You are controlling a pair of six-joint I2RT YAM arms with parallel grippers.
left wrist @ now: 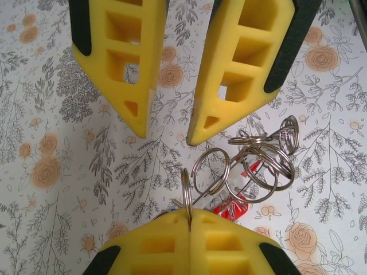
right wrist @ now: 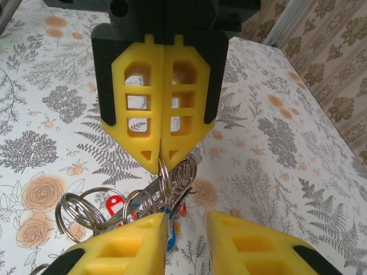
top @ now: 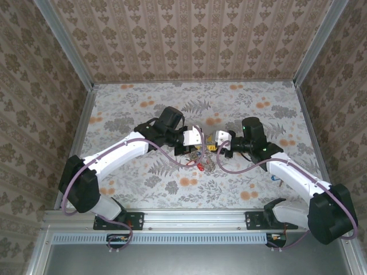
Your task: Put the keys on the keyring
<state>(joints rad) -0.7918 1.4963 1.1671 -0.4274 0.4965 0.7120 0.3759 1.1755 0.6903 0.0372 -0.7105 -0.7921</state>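
The keyring (left wrist: pixel 252 163) is a bunch of silver split rings with keys and red tags (left wrist: pixel 232 207), hanging well above the flowered table. My left gripper (left wrist: pixel 189 220) is shut on one upright ring (left wrist: pixel 186 186) of the bunch. In the right wrist view that left gripper (right wrist: pixel 162 165) pinches the ring (right wrist: pixel 163 177) at its yellow tips. My right gripper (right wrist: pixel 186 238) faces it, open, with the table showing through the gap. A blue-tagged key (right wrist: pixel 173 239) hangs in the bunch beyond its fingers (right wrist: pixel 129 246). From above, both grippers (top: pixel 195 140) (top: pixel 221 143) meet over the bunch (top: pixel 203 163).
The flowered table (top: pixel 143 109) is walled by patterned panels on three sides, with metal posts at the corners (top: pixel 298 80). A small dark item (top: pixel 277 177) lies by my right arm. Cables loop off both forearms.
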